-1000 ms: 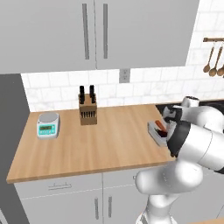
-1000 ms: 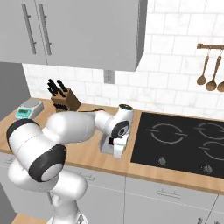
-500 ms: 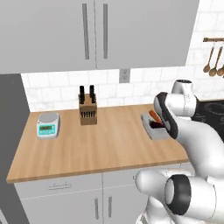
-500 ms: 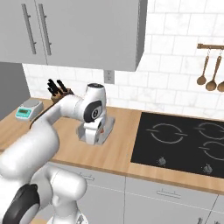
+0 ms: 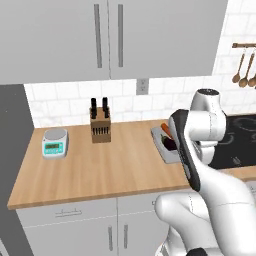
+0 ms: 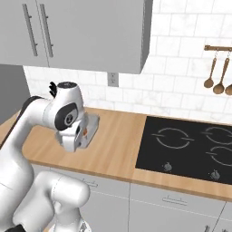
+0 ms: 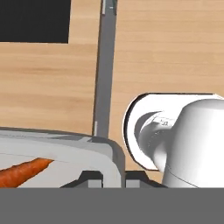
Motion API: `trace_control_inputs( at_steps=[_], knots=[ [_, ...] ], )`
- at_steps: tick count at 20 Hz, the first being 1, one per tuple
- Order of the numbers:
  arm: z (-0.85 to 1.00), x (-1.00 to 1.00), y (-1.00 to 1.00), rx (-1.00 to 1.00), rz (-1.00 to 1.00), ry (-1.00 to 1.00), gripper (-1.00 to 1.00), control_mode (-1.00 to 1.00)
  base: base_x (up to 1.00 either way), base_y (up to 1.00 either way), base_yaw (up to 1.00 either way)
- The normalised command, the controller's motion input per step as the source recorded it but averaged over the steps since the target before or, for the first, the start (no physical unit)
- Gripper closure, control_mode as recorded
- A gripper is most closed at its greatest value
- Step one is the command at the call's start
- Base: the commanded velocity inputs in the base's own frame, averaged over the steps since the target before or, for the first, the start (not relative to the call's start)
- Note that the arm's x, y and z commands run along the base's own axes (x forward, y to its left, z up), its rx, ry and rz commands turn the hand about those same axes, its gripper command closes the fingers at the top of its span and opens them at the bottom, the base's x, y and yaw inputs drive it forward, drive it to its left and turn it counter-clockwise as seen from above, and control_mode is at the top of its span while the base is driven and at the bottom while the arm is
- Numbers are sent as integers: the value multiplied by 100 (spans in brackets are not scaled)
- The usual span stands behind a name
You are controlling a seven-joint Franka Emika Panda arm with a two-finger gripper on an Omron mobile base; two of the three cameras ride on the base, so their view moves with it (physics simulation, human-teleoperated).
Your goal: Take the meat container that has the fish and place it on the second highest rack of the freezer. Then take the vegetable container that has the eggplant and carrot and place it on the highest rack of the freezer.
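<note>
My gripper (image 7: 114,177) is shut on the rim of the pale grey vegetable container (image 7: 65,146); one fingertip sits on each side of its wall. The bright orange carrot (image 7: 24,171) lies inside it. In the left base view the container (image 5: 161,145) sits just over the counter's right part, with the carrot (image 5: 164,130) and the dark eggplant (image 5: 170,144) partly behind my forearm. In the right base view the container (image 6: 92,127) hangs beneath my hand. The fish and the freezer racks are out of view.
A knife block (image 5: 100,128) and a small kitchen scale (image 5: 54,142) stand on the wooden counter (image 5: 100,170) to the left. The black cooktop (image 6: 190,145) lies to the right. A tall grey appliance side (image 5: 11,130) bounds the counter's left end. Wooden spoons (image 6: 217,68) hang on the wall.
The arm has swung and folded back, carrying the vegetable container leftward along the counter, away from the cooktop. The knife block and scale have stayed put.
</note>
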Motion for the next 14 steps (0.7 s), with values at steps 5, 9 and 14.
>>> trace_control_inputs(
  at_steps=[5, 9, 14],
  knots=[
    [61, -27, 5, 0, 5, 0, 100, -100, 0, 0, 0],
    [55, -21, 1, 0, 0, 0, 100, -100, 0, 0, 0],
    [37, -19, -7, 1, -2, 0, 100, -100, 0, 0, 0]
  ],
)
